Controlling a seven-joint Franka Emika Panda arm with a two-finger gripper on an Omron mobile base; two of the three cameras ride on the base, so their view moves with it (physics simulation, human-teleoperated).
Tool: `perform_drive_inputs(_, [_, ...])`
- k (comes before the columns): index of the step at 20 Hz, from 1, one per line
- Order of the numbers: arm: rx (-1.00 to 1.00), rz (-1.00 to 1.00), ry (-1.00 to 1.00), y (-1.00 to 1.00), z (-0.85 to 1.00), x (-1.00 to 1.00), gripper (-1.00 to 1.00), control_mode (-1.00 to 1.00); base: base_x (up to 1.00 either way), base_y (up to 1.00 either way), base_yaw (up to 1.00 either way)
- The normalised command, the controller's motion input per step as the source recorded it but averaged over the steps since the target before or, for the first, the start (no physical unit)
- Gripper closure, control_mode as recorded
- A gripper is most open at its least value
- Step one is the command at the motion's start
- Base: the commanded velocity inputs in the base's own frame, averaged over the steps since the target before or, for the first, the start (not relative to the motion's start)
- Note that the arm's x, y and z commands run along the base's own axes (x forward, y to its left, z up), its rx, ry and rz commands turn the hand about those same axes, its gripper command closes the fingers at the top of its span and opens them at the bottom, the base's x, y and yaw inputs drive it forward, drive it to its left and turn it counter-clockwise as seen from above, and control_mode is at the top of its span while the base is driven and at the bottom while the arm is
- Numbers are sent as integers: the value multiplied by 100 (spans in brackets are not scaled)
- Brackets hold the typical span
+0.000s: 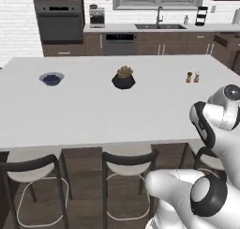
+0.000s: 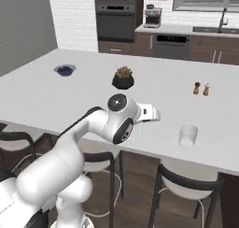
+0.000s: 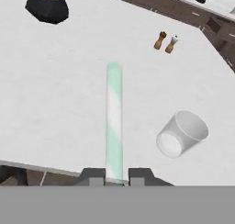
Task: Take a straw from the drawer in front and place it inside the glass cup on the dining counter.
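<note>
Gripper (image 3: 114, 176) is clamped on the straw (image 3: 114, 122), a thin straight tube with pale green and white stripes, sticking up toward 12 o'clock in the hand view. The glass cup (image 3: 182, 133) is a stubby clear tumbler with a whitish base, at about 3 o'clock from the straw, apart from it, standing on the smooth matte white dining counter (image 3: 69, 90).

one straw (image 3: 114, 122), one glass cup (image 3: 182, 133), two shakers (image 3: 165, 42), one potted plant (image 1: 124, 78), one bowl (image 1: 51, 78)

My gripper (image 3: 114, 175) holds the straw (image 3: 114, 122) over the dining counter (image 3: 69, 103). Glass cup (image 3: 182, 133) stands right of it, shakers (image 3: 165, 42) behind.
</note>
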Motion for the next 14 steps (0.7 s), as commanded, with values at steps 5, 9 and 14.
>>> perform_drive_inputs(5, [0,0,0,0,0,0,100,100,56,2,-50])
perform_drive_inputs(9, [0,0,0,0,0,0,100,100,44,10,-34])
perform_drive_inputs(14, [0,0,0,0,0,0,100,100,47,-4,-11])
